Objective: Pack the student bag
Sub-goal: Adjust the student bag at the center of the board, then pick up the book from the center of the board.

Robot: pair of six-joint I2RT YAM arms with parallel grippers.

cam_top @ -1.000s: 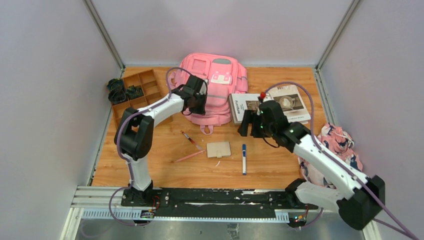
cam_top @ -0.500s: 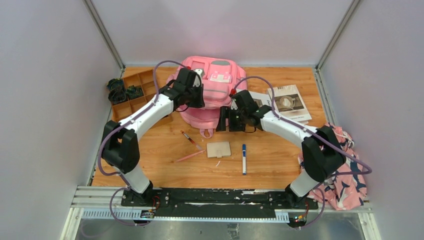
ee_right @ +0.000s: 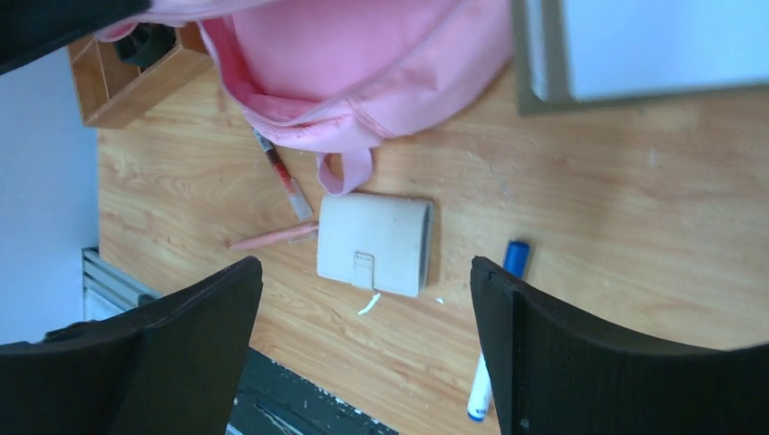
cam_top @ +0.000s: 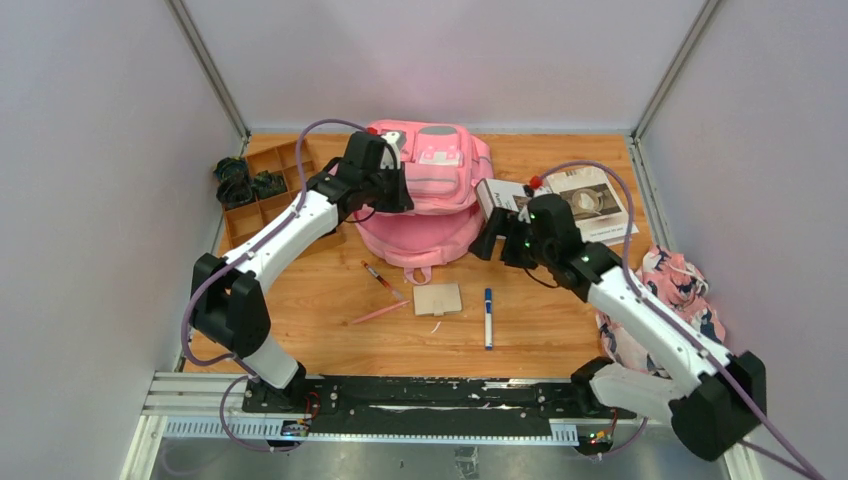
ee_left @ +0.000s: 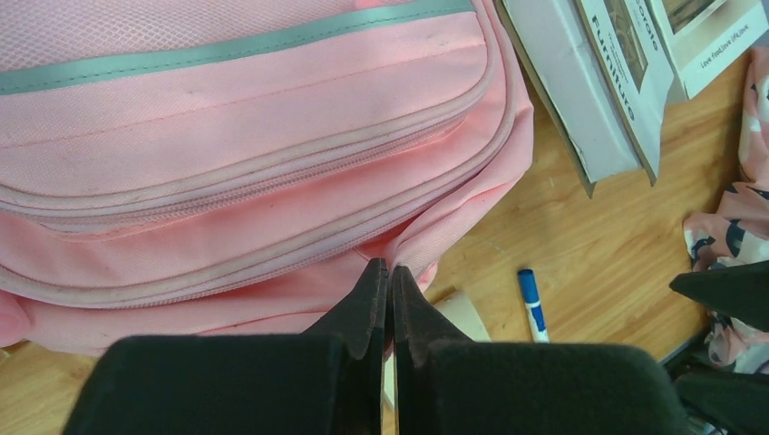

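Nearest on the table [cam_top: 300, 335]: blue marker [cam_top: 488, 317], small beige wallet [cam_top: 438, 298], pink pencil [cam_top: 378, 313] and red pen [cam_top: 379, 276], all loose, none packed yet.

Just beyond, right gripper [cam_top: 492, 243]: spread wide, holding nothing, hanging over bare wood between wallet and books [cam_top: 502, 196].

Farther back, left gripper [ee_left: 389, 272]: pinched tight at the near zip seam of the backpack [cam_top: 430, 205], seemingly nipping fabric or a zip pull; cannot tell which.

Backpack itself at the far middle of the table, main compartment unzipped and gaping open, books close by its right side, wooden tray [cam_top: 270, 185] to its left, floral cloth [cam_top: 680, 290] off at the right edge.

Risks, as judged: so thin a pinch slipping off the seam under a pull; dragging the whole light bag rather than opening it wider, and sweeping away the pen lying just beside its near edge; open right fingers snagging the carry loop [ee_right: 345, 172].
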